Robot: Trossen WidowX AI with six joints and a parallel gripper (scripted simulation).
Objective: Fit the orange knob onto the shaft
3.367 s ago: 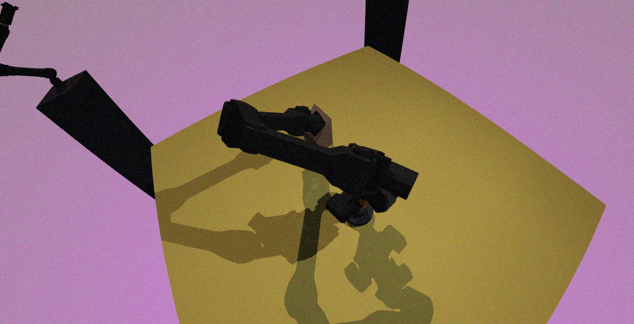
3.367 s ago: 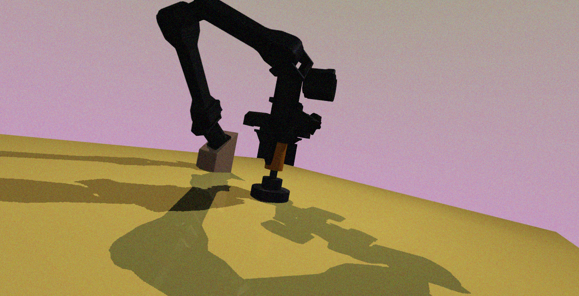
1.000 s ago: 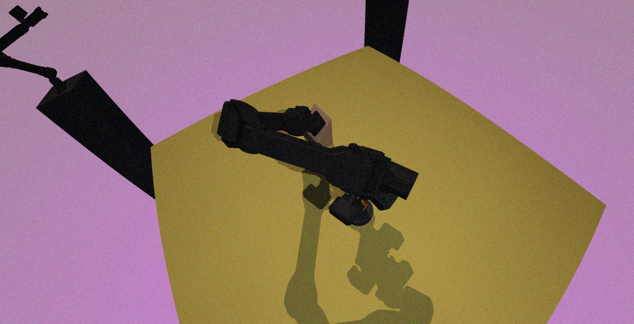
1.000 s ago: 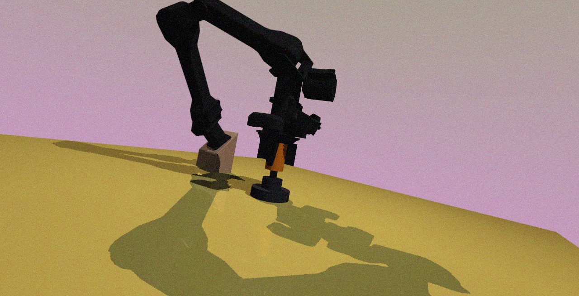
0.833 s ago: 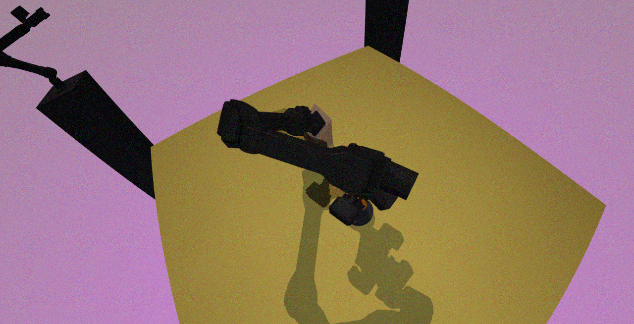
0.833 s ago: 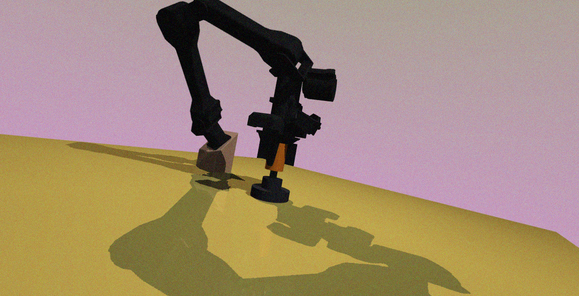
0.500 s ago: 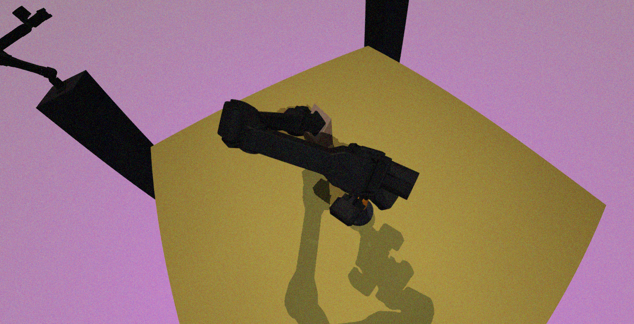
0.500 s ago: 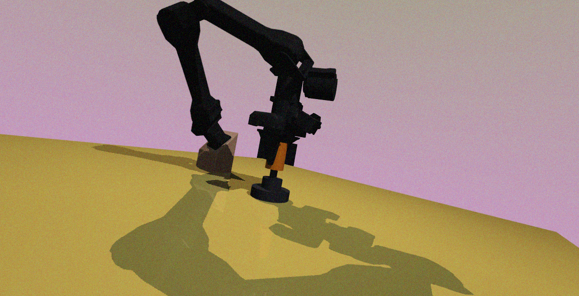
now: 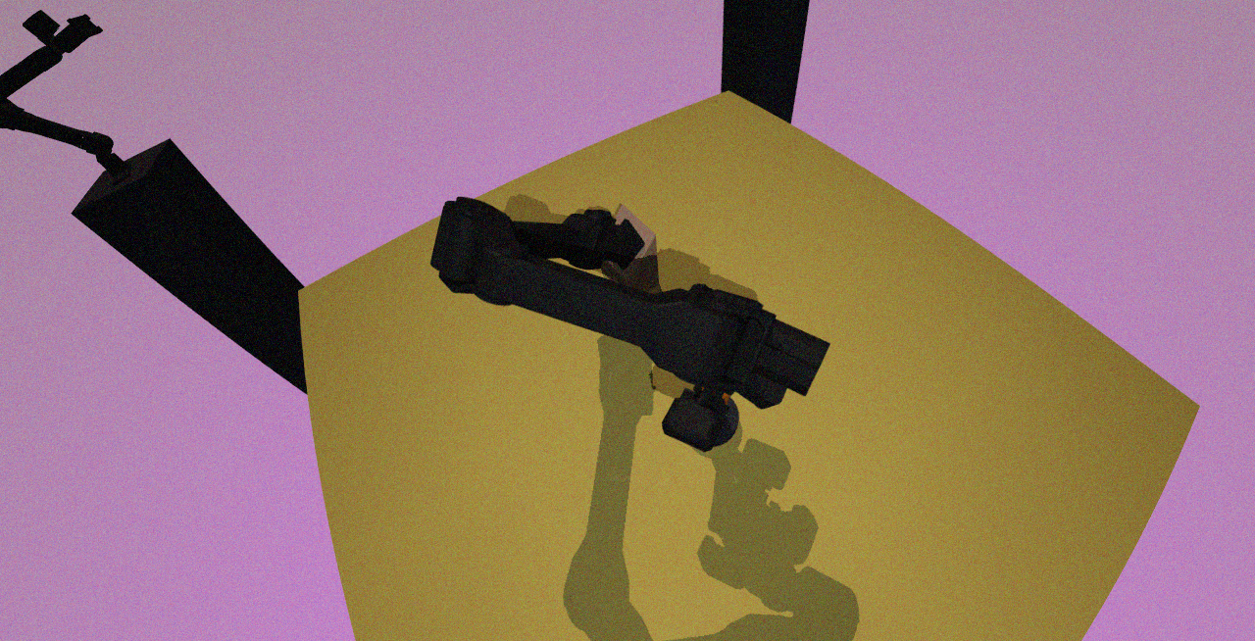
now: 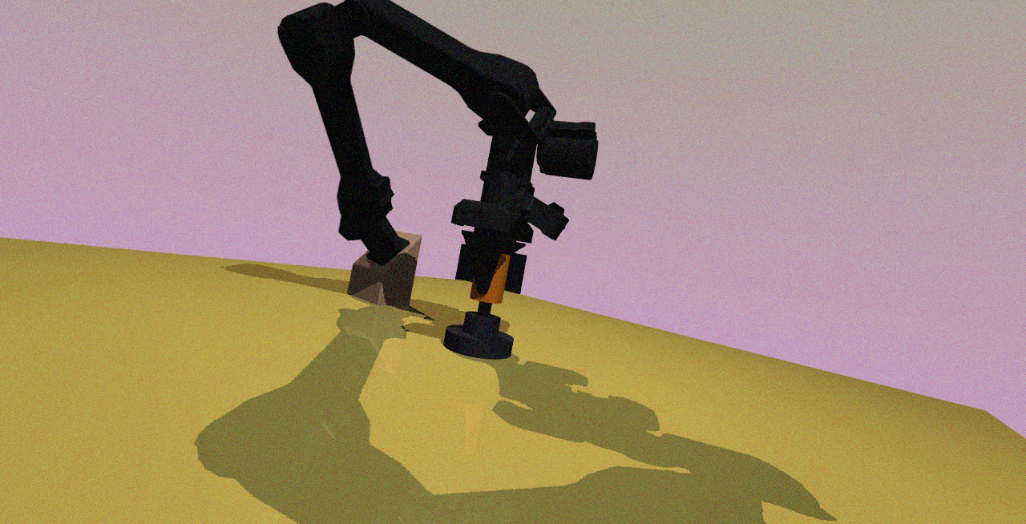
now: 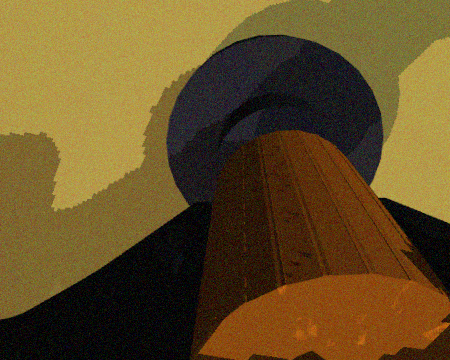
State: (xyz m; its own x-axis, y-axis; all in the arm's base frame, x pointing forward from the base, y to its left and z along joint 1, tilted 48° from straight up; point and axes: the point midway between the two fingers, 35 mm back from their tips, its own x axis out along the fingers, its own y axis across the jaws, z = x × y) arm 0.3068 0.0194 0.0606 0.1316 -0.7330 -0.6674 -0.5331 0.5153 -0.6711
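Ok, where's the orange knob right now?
In the exterior view, the orange knob is gripped in the hand, right of the arm's base, above the round pedestal with dark shaft showing between.

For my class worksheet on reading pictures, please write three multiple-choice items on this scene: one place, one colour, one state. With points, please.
1. Where is the knob?
A) On the yellow surface
B) Above the round pedestal
C) On the pinkish base block

2. What colour is the knob?
A) Green
B) White
C) Orange

3. How is the pincer?
A) Shut on the knob
B) Open wide, holding nothing
C) Shut on the pedestal

Key:
1 B: dark shaft (image 10: 485, 308) shows between the knob (image 10: 497, 286) (image 11: 305, 210) and the round pedestal (image 10: 478, 342) (image 11: 235, 75).
2 C: its side and end look orange in the wrist view.
3 A: the pincer (image 10: 490, 283) has its dark fingers against the knob.
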